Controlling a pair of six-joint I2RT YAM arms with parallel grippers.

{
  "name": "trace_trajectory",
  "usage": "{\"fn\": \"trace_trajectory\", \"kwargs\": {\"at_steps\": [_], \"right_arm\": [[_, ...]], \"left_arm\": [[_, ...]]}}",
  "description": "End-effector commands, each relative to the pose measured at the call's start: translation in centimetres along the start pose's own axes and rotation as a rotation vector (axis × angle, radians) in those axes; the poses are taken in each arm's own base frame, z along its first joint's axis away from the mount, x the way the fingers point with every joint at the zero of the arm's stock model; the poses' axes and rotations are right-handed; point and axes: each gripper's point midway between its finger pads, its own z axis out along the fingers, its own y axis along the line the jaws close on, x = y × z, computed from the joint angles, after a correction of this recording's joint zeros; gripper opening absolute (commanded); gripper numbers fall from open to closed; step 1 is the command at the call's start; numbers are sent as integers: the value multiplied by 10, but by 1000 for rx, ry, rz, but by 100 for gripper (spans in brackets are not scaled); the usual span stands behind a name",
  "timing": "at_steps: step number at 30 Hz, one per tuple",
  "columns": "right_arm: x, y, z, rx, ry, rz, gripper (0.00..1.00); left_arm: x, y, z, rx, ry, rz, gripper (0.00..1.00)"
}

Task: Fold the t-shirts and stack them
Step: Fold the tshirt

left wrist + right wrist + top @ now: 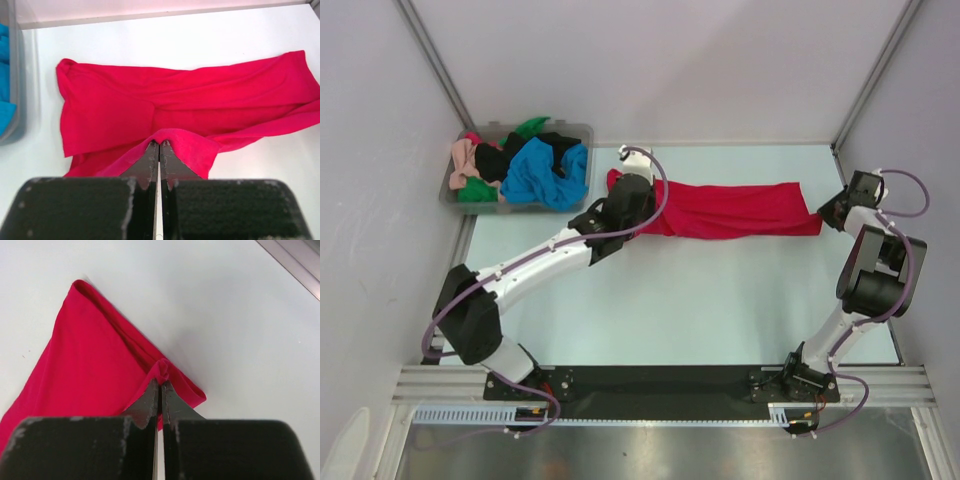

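Observation:
The large red t-shirt [730, 210] lies stretched in a long band across the far part of the table. My left gripper [623, 212] is shut on its near edge at the left end; the left wrist view shows the jaws [159, 144] pinching a raised fold of the red t-shirt [150, 105]. My right gripper [827, 213] is shut on the right end; the right wrist view shows the jaws [160, 381] pinching a bunched corner of the red t-shirt [85, 365]. More t-shirts [535, 165] in blue, green, black and peach-pink lie piled in the bin.
A clear grey plastic bin [575, 130] stands at the far left of the table, close to the shirt's left end; its wall shows in the left wrist view [15, 75]. Grey walls and metal posts enclose the table on three sides.

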Motion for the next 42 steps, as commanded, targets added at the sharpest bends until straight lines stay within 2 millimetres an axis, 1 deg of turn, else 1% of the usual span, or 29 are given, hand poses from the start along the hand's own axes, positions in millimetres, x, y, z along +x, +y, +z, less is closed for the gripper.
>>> {"fn": "trace_trajectory", "kwargs": {"at_steps": [1, 2, 3, 8, 11, 13, 17, 19, 21, 22, 23, 26, 30, 31, 32, 35, 39, 40, 42], "right_arm": [[-23, 16, -15, -14, -55, -70, 0], [-26, 20, -19, -19, -63, -92, 0], [-26, 16, -18, 7, -69, -103, 0], [-30, 18, -24, 21, -73, -114, 0], [-32, 18, -25, 25, -77, -114, 0], [-32, 18, -25, 24, -76, -114, 0], [-31, 16, -22, 32, -68, -119, 0], [-30, 15, -21, 36, -64, -124, 0], [-30, 14, -20, 39, -63, -130, 0], [-29, 13, -21, 42, -63, -135, 0], [-29, 13, -20, 44, -64, -136, 0], [-30, 11, -19, 48, -64, -143, 0], [-30, 12, -16, 44, -62, -140, 0], [-30, 12, -15, 43, -61, -144, 0], [-31, 14, -15, 39, -63, -148, 0], [-33, 15, -14, 42, -67, -164, 0], [-36, 16, -12, 44, -72, -172, 0], [-35, 16, -12, 43, -68, -172, 0], [-34, 17, -11, 40, -64, -171, 0]], "left_arm": [[-39, 14, -10, -12, -96, -21, 0], [-34, 16, -10, -9, -86, -20, 0], [-33, 19, -11, -11, -84, -23, 0], [-26, 32, -17, -22, -71, -23, 0], [-23, 36, -19, -19, -63, -22, 0], [-22, 35, -21, -7, -61, -23, 0], [-13, 39, -23, 2, -44, -14, 0], [-13, 36, -26, 33, -39, -8, 0], [-8, 39, -28, 38, -21, -1, 0], [-9, 39, -31, 47, -18, 0, 0], [-6, 41, -32, 45, 1, 11, 0], [-5, 42, -37, 64, 26, 38, 0], [-3, 38, -38, 116, 55, 88, 0], [-1, 40, -35, 119, 63, 126, 0], [-1, 34, -35, 159, 74, 142, 0], [-5, 34, -33, 197, 72, 190, 0], [-10, 49, -27, 164, 81, 204, 0], [-12, 56, -26, 148, 81, 186, 0], [-13, 63, -25, 147, 86, 155, 0]]}}
